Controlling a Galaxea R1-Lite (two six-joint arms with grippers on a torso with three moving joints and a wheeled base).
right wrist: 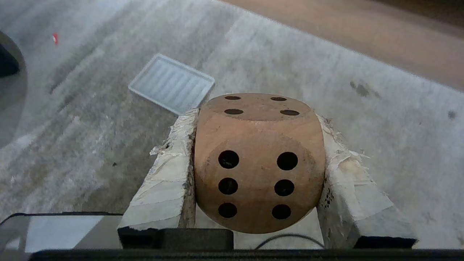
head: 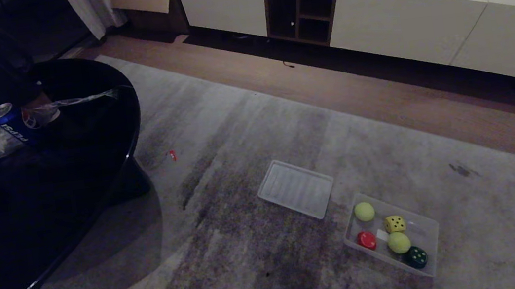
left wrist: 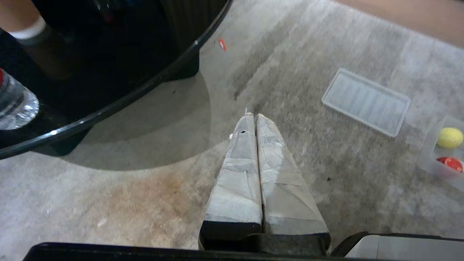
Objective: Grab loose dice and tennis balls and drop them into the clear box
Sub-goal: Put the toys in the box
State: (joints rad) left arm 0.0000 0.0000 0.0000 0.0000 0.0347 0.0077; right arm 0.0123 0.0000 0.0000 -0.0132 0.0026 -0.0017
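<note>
The clear box (head: 422, 231) sits on the rug at the lower right of the head view. In it lie two tennis balls (head: 364, 211) (head: 399, 242), a yellow die (head: 395, 224), a red die (head: 366, 240) and a dark green die (head: 416, 257). Neither arm shows in the head view. In the right wrist view my right gripper (right wrist: 256, 121) is shut on a beige die (right wrist: 258, 163) with dark pips, held above the rug. My left gripper (left wrist: 253, 116) hangs over the rug, shut and empty. Its view catches the box's edge (left wrist: 429, 146), one ball (left wrist: 450, 137) and the red die (left wrist: 450, 164).
A flat ribbed clear lid (head: 296, 188) lies on the rug just left of the box. A black round table (head: 89, 151) with a bottle and a can fills the left. A long white cabinet (head: 420, 18) runs along the back, past a strip of wooden floor.
</note>
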